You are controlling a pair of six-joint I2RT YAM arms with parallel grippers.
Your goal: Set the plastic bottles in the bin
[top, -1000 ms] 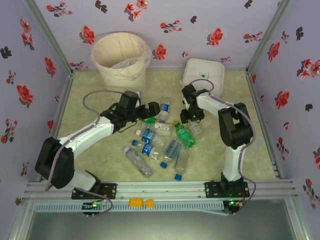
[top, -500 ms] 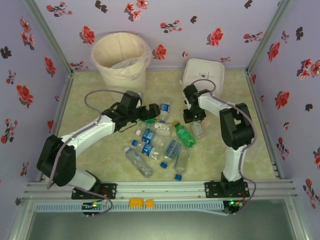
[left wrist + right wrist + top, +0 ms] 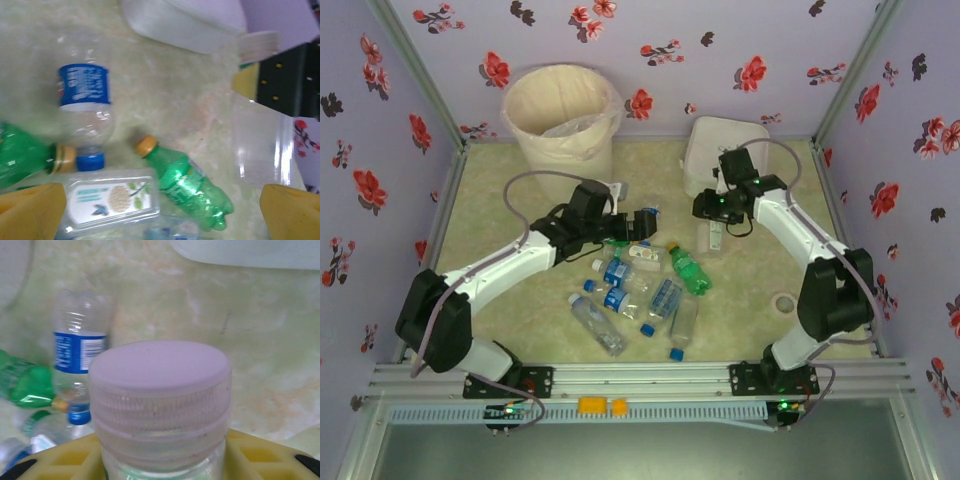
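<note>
Right gripper (image 3: 710,208) pinches a clear bottle (image 3: 714,238) just under its cap, held up toward the table's (image 3: 740,300) far right corner. Left gripper (image 3: 648,226) hangs spread wide over the pile of bottles (image 3: 630,290) mid-table. The bin (image 3: 560,155) waits at the far left corner, so by my reckoning nearly everything's left.

Soft, even light falls from above onto my pale green marbled table top (image 3: 480,210), leaving only faint shadows. My right wrist view keeps the clear plastic bottle with a pale lilac ribbed cap (image 3: 160,385) fairly sharp while the background blurs. My left wrist view is slightly smeared, with white glare streaking the crushed green plastic bottle (image 3: 192,187).
</note>
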